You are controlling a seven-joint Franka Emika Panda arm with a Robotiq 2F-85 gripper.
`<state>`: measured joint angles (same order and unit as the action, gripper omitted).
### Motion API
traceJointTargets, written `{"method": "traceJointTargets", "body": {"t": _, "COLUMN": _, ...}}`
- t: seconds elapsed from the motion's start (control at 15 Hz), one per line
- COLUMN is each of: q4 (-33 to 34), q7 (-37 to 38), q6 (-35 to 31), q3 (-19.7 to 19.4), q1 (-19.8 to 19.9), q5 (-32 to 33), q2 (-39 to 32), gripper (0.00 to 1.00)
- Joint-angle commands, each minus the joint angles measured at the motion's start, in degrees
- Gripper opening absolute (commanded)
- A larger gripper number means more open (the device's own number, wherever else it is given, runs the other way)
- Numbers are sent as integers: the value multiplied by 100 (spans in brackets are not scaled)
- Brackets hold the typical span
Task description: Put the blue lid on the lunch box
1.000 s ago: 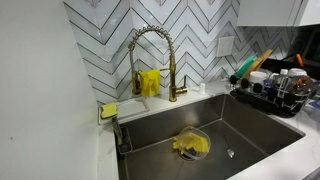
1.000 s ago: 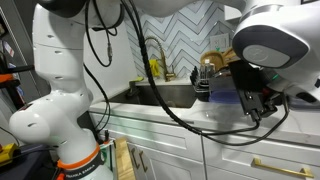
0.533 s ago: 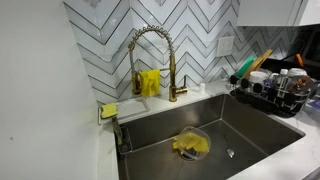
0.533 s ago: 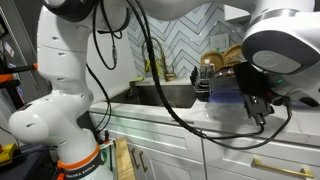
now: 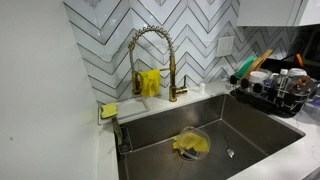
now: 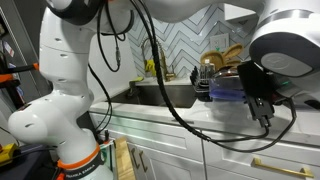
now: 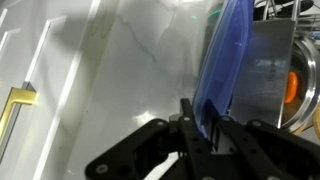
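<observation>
One lid [image 7: 226, 60], blue, on edge, lower rim pinched btw gripper [image 7: 201, 124] fingers. Lid held, still resting on marble counter [image 7: 110, 70], near rack [image 5: 272, 98]. Sink [image 5: 215, 122] beside rack, w/ clear bowl [image 5: 191, 144] inside, yellow cloth [image 5: 187, 148] in it. Gold faucet [image 5: 150, 50] behind sink. Gold drawer pull [image 7: 15, 105] below counter edge.
</observation>
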<state>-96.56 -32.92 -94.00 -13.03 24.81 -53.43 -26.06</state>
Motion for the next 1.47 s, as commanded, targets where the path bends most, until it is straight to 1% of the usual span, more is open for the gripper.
{"method": "traceJointTargets", "body": {"t": 0.0, "q4": 116, "q7": -82, "q6": 279, "q3": 70, "q1": 148, "q5": -132, "q2": -35, "gripper": 4}}
{"method": "traceJointTargets", "body": {"t": 0.27, "q4": 28, "q7": -85, "q6": 516, "q3": -40, "q1": 142, "q5": 152, "q2": 278, "gripper": 4}}
{"method": "traceJointTargets", "body": {"t": 0.47, "q4": -44, "q7": -70, "q6": 627, "q3": -187, "q1": 101, "q5": 655, "q2": 580, "gripper": 4}}
{"method": "traceJointTargets", "body": {"t": 0.6, "q4": -73, "q7": -146, "q6": 809, "q3": -204, "q1": 147, "q5": 774, "q2": 817, "gripper": 4}}
{"method": "traceJointTargets", "body": {"t": 0.8, "q4": -104, "q7": -254, "q6": 1198, "q3": -191, "q1": 160, "q5": 591, "q2": 1177, "gripper": 4}}
{"method": "traceJointTargets", "body": {"t": 1.0, "q4": -177, "q7": -114, "q6": 1260, "q3": -187, "q1": 14, "q5": 384, "q2": 1516, "gripper": 4}}
{"method": "traceJointTargets", "body": {"t": 1.13, "q4": -180, "q7": 38, "q6": 1032, "q3": -162, "q1": -114, "q5": 59, "q2": 1650, "gripper": 4}}
{"method": "traceJointTargets", "body": {"t": 1.2, "q4": -179, "q7": -3, "q6": 708, "q3": -147, "q1": -189, "q5": -222, "q2": 1684, "gripper": 4}}
{"method": "traceJointTargets", "body": {"t": 1.27, "q4": -130, "q7": 57, "q6": 665, "q3": -106, "q1": -252, "q5": -495, "q2": 1630, "gripper": 4}}
{"method": "traceJointTargets", "body": {"t": 1.33, "q4": -72, "q7": 76, "q6": 459, "q3": -74, "q1": -343, "q5": -693, "q2": 1595, "gripper": 4}}
{"method": "traceJointTargets", "body": {"t": 1.4, "q4": 73, "q7": 0, "q6": 799, "q3": -179, "q1": -265, "q5": -371, "q2": 1526, "gripper": 16}}
